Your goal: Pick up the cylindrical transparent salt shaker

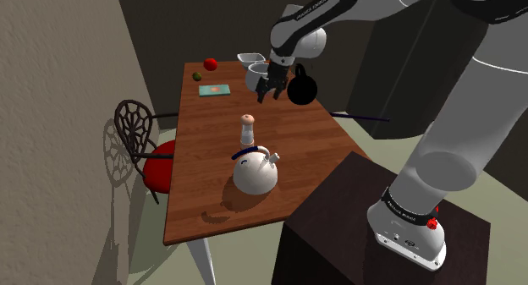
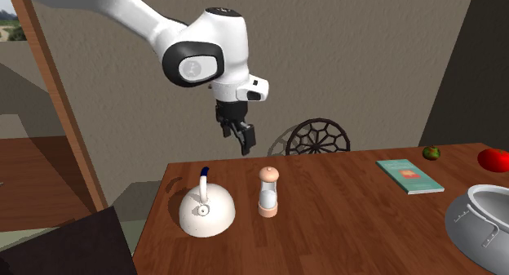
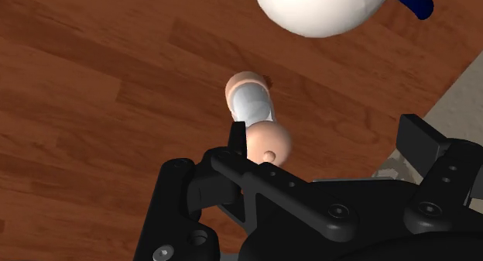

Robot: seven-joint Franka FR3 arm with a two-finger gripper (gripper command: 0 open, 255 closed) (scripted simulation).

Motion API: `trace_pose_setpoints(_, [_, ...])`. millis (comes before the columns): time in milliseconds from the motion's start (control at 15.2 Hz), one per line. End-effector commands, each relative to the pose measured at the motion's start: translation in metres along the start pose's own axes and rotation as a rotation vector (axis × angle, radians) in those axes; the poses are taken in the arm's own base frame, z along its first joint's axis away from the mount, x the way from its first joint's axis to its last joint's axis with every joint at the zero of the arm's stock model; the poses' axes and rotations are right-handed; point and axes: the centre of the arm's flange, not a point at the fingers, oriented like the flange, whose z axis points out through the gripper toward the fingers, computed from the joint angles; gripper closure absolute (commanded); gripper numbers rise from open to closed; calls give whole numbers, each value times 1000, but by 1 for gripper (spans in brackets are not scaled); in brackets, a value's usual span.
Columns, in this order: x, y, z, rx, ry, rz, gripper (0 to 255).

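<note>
Wrist view: my gripper (image 3: 329, 143) hangs open, black fingers wide apart and holding nothing. My white arm reaches out over the brown plank-grained table (image 1: 296, 148), wrist bent so the hand points down from mid-air. The salt shaker (image 3: 254, 116) stands upright on the wood below me, untouched: a clear cylinder between a rounded peach cap and a matching base. Just beside it sits a domed white kettle (image 2: 207, 208) with a blue handle.
</note>
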Motion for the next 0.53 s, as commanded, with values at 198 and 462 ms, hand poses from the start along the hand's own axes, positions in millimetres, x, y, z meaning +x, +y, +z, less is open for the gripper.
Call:
trace_pose_setpoints(198, [45,14,54,15,14,2,0])
trace_pose_setpoints(462, [77,22,94,27,25,4,0])
